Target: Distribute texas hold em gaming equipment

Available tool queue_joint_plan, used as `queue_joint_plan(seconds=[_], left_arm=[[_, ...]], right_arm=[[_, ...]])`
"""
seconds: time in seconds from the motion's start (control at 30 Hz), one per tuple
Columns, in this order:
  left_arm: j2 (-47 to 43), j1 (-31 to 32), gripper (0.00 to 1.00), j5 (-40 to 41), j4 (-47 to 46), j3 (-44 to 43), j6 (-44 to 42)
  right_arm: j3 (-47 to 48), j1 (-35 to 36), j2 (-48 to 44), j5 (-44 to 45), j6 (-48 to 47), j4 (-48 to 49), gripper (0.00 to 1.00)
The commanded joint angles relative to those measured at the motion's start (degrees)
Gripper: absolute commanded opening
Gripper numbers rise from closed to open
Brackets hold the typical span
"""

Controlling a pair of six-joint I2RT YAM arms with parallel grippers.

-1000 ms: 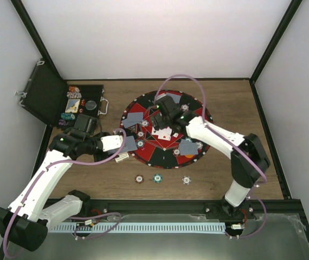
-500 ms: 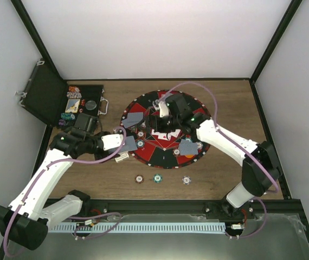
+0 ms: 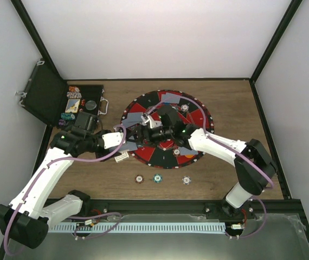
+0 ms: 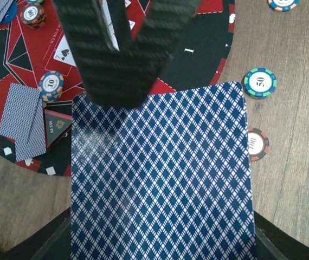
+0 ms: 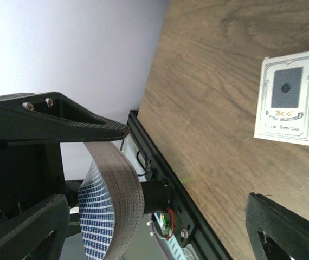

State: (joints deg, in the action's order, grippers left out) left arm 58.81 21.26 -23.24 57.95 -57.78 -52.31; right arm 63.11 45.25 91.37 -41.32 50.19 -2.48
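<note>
Your deck of cards (image 4: 160,179) shows a blue-and-white diamond-lattice back, its stack slightly bowed. The left gripper (image 3: 121,142) clamps it above the near-left rim of the round red-and-black mat (image 4: 198,54). Your right arm stretches leftward across the mat, with the right gripper (image 4: 117,81) spread wide at the deck's far edge.

— Where is the deck of cards (image 4: 160,179)?
— In the left end effector (image 3: 123,142), over the edge of the round mat (image 3: 148,100). The right end effector (image 3: 143,131) is just ahead of it, above the mat.
— What lies to its sides?
— On its left, two overlapping cards (image 4: 21,122) lie on the mat, with a chip (image 4: 50,86) just beside them. On its right, three chips (image 3: 157,178) lie in a row on the tabletop (image 3: 236,103), off the mat. The card box (image 5: 290,97) is close by.
— And behind it?
— The case (image 3: 46,100), off to the left.
</note>
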Motion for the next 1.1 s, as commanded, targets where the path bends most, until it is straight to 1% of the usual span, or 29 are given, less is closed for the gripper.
queue_joint_plan(seconds=[0.0, 0.2, 0.4, 0.53, 0.73, 1.07], left_arm=[[-0.4, 0.0, 0.07, -1.4, -0.9, -1.6, 0.1], [-0.3, 0.0, 0.07, -1.6, -0.9, -1.3, 0.2], [-0.2, 0.0, 0.07, -1.5, -0.9, -1.4, 0.0], [-0.3, -0.1, 0.07, -1.8, -0.7, -1.7, 0.2], [-1.1, 0.0, 0.07, -1.2, -0.4, -0.9, -0.2], [-1.3, 0.0, 0.07, -1.5, -0.1, -1.3, -0.1]], right_arm=[[-0.9, 1.5, 1.3, -3.6, 5.1, 7.3, 0.9], [-1.7, 2.8, 3.7, -5.6, 9.1, 13.4, 0.88], [0.4, 4.8, 8.1, -6.5, 12.3, 17.0, 0.86], [2.8, 5.2, 11.1, -7.5, 13.1, 17.2, 0.83], [3.2, 4.7, 12.2, -7.1, 12.0, 15.5, 0.79], [-4.1, 0.0, 9.1, -5.1, 11.0, 14.4, 0.71]])
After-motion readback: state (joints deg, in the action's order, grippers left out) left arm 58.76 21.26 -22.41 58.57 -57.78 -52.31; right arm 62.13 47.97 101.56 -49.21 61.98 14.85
